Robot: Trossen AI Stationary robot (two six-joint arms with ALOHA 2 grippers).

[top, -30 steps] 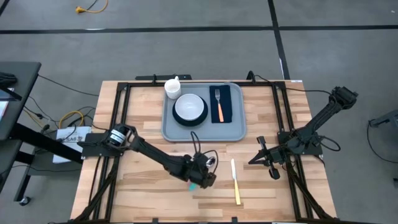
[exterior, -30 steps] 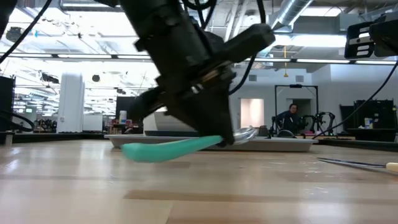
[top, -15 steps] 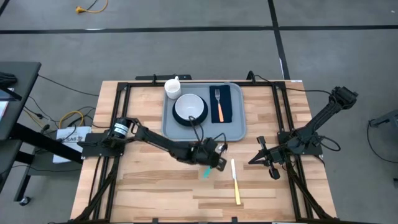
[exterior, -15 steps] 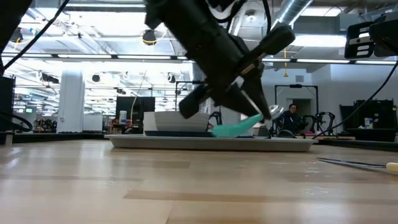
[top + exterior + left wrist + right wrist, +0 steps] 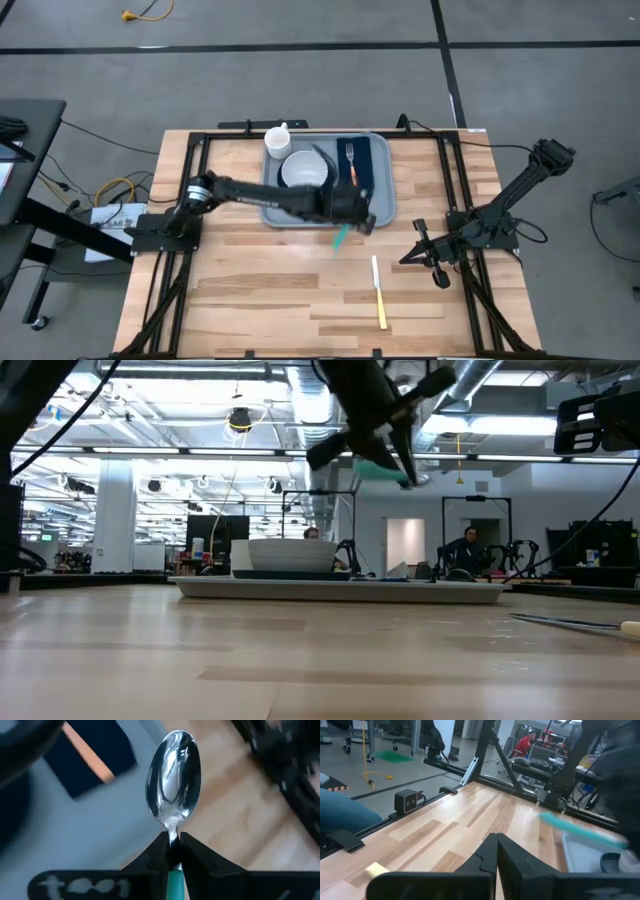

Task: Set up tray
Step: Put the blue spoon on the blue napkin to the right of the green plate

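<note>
A grey-blue tray lies at the table's far middle. It bears a white bowl, a white cup and a dark napkin with an orange-handled fork on it. My left gripper hangs over the tray's near right corner, shut on a spoon with a teal handle. In the low view the spoon is high above the tray. My right gripper waits shut at the table's right, touching nothing. My left gripper pinches the spoon's neck between its two fingertips, where the metal meets the teal handle. The fingers slant down from the table's left and cross the spoon. Its bowl sticks out past the tips. The spoon is lifted clear.
A knife with a yellow handle lies on the bare wood near the front, right of middle. Black rails run along the table's left and right sides. Open wood lies in front of the tray.
My left gripper has risen and swung from the near middle of the table toward the far edge and a little right, to above the tray's near right corner. The spoon has gone with it, from just above the wood to well above the tray.
</note>
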